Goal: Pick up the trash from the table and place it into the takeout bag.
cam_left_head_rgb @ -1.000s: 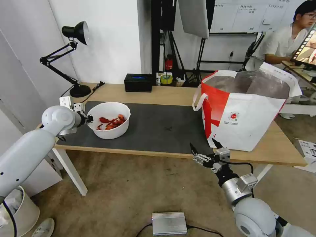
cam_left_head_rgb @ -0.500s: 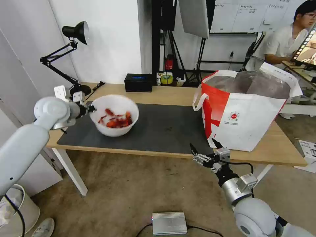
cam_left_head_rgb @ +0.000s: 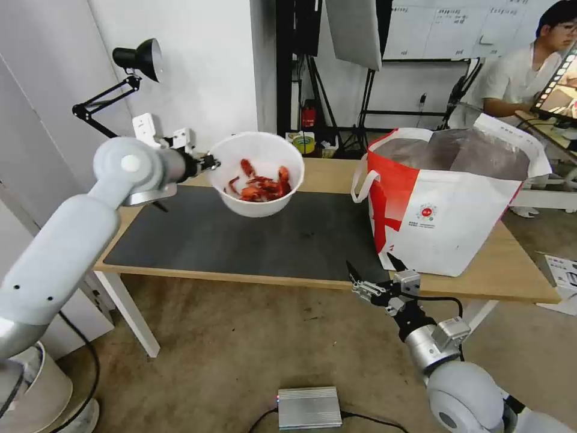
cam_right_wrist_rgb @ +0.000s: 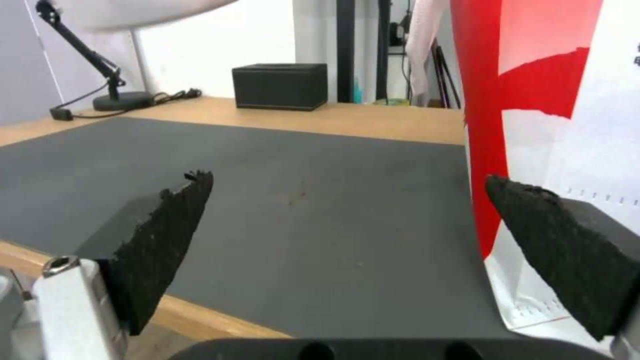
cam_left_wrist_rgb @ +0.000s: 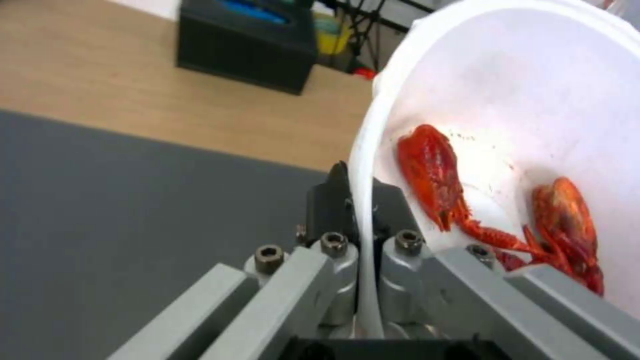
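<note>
A white bowl of red shells (cam_left_head_rgb: 257,174) hangs in the air above the dark mat, tilted a little toward me. My left gripper (cam_left_head_rgb: 210,162) is shut on its rim (cam_left_wrist_rgb: 363,210), one finger inside the bowl and one outside. The red shells (cam_left_wrist_rgb: 433,175) lie against the bowl's inner wall. The takeout bag (cam_left_head_rgb: 448,198) stands open on the right of the table (cam_left_head_rgb: 312,171), white with a red side panel (cam_right_wrist_rgb: 497,125) and foil lining. My right gripper (cam_left_head_rgb: 371,272) is open at the table's front edge, just left of the bag, holding nothing.
A black box (cam_left_head_rgb: 252,150) sits at the back of the table, a black desk lamp (cam_left_head_rgb: 129,108) at the back left. A silver box (cam_left_head_rgb: 309,407) lies on the floor. A person sits at another desk behind the bag.
My left gripper has lifted the bowl off the mat and carried it up and to the right, toward the bag. The right arm has stayed still.
</note>
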Controlling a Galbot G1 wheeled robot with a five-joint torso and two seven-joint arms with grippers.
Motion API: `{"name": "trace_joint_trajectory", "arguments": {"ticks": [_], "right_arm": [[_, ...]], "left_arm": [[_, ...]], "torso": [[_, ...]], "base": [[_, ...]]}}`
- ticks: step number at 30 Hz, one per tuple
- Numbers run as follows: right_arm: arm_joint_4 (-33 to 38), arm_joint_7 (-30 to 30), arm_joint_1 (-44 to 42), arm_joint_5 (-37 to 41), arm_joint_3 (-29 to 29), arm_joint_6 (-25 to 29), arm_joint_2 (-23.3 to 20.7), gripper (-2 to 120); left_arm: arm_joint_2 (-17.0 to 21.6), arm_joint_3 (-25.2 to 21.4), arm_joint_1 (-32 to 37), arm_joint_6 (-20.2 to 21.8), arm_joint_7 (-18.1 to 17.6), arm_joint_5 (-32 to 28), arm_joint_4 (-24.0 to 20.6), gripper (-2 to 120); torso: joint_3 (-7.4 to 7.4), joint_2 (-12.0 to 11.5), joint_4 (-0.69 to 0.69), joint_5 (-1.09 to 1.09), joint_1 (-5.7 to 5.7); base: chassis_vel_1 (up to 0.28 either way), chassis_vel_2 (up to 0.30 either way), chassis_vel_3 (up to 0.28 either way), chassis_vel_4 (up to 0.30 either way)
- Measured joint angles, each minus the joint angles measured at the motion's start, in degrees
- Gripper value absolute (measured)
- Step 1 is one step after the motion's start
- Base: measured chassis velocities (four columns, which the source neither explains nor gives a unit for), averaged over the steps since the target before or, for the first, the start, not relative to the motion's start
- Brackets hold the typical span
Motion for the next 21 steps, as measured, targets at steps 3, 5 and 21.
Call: {"name": "trace_joint_trajectory", "arguments": {"ticks": [3, 5, 21], "right_arm": [[0.0, 0.0, 0.0, 0.0, 0.0, 0.0, 0.0, 100], [0.0, 0.0, 0.0, 0.0, 0.0, 0.0, 0.0, 100], [0.0, 0.0, 0.0, 0.0, 0.0, 0.0, 0.0, 100]], "left_arm": [[-1.96, 1.08, -2.24, 0.0, -1.18, -1.08, 1.31, 0], [-2.75, 1.6, -3.22, 0.0, -1.44, -1.3, 1.93, 0], [-15.03, 5.66, -14.63, -0.76, -4.1, -1.49, 9.46, 0]], "torso": [[0.0, 0.0, -0.01, 0.0, 0.0], [0.0, 0.0, -0.01, 0.0, 0.0], [0.0, 0.0, -0.01, 0.0, 0.0]], "base": [[0.0, 0.0, 0.0, 0.0], [0.0, 0.0, 0.0, 0.0], [0.0, 0.0, 0.0, 0.0]]}}
